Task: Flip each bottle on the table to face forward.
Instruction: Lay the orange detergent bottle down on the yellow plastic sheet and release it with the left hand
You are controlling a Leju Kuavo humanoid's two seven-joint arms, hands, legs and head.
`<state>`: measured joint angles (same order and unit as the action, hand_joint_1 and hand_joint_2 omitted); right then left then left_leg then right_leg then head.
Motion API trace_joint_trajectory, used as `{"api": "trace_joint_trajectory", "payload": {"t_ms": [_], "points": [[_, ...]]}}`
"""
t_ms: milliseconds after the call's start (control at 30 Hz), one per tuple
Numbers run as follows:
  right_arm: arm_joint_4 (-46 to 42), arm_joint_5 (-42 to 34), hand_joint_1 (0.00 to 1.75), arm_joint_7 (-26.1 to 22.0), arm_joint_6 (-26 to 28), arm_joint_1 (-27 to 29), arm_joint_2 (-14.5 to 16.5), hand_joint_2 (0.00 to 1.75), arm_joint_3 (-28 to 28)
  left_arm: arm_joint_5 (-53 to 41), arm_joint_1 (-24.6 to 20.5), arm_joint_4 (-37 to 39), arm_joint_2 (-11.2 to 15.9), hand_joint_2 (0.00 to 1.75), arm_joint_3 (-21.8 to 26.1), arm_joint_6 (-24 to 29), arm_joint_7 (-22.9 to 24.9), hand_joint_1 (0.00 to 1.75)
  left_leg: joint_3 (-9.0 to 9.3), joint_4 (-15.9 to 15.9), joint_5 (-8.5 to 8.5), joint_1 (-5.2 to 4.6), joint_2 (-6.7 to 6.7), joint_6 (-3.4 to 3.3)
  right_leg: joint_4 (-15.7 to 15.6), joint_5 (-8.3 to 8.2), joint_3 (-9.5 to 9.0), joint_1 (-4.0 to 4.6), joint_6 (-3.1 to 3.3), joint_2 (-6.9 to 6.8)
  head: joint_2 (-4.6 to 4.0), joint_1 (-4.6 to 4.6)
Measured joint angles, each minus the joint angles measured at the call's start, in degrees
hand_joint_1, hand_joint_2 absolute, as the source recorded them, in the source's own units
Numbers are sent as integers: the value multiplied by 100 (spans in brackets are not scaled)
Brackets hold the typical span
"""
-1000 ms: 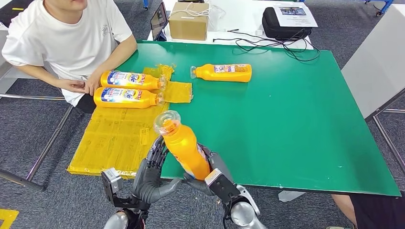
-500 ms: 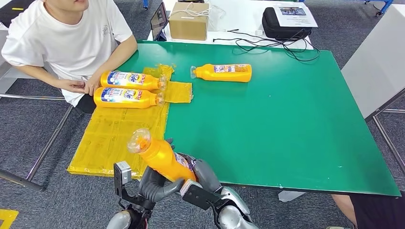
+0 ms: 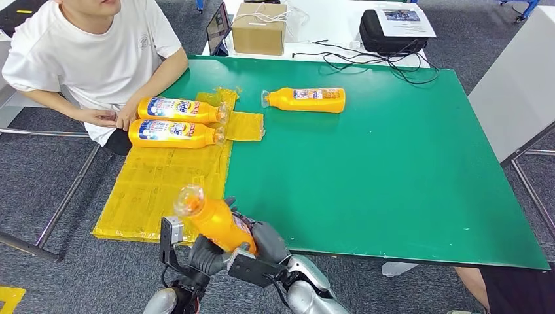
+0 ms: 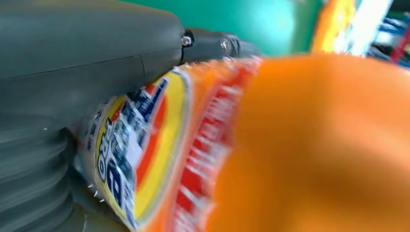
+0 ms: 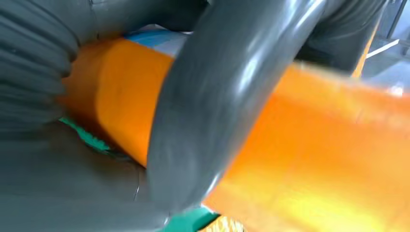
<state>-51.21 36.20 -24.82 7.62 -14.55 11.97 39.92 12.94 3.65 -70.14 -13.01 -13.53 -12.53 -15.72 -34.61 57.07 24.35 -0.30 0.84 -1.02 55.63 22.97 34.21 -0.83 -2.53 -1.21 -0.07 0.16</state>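
Over the last second the orange plastic detergent bottle (image 3: 219, 221) has swung from near upright over the green tabletop (image 3: 393, 170) to leaning toward ten o'clock, low at the near edge, so the flip looks mid-turn. Left hand (image 3: 208, 254) and right hand (image 3: 262, 242) both clasp it, fingers (image 5: 212, 111) wrapped round its glossy body, clear cap uppermost.
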Motion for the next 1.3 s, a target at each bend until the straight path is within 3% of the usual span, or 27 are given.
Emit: {"api": "trace_joint_trajectory", "payload": {"t_ms": [67,400,867,1000,1100,1300], "points": [[59,38,0,58,197,-5,63,0,46,128,-28,6,-5,175,2,110,78,175,0,0,0,0,0,0,0,0,0,0,0,1,0,-1],[144,166,0,77,1385,38,332,0,74,527,-92,-145,-7,175,55,412,82,175,0,0,0,1,0,0,1,0,0,1,0,0,0,0],[168,406,0,67,1875,-1,418,0,87,270,-294,-354,14,175,140,880,54,175,1,0,-1,1,-1,0,1,-1,-1,1,0,0,0,0],[162,610,0,41,2074,-51,422,0,152,-862,-490,-349,134,175,151,1507,-109,175,-1,0,-3,2,-1,0,2,-1,2,2,0,-1,0,1],[83,737,0,60,2067,-90,428,0,201,-2343,-1020,-216,405,175,178,1988,-12,175,-1,0,-13,4,-4,2,3,-2,0,3,1,-4,0,1],[-220,749,0,113,1756,-108,425,0,264,-4061,-2096,401,789,175,416,1920,262,175,3,0,-23,5,0,6,9,-16,3,4,16,-3,0,1]]}}
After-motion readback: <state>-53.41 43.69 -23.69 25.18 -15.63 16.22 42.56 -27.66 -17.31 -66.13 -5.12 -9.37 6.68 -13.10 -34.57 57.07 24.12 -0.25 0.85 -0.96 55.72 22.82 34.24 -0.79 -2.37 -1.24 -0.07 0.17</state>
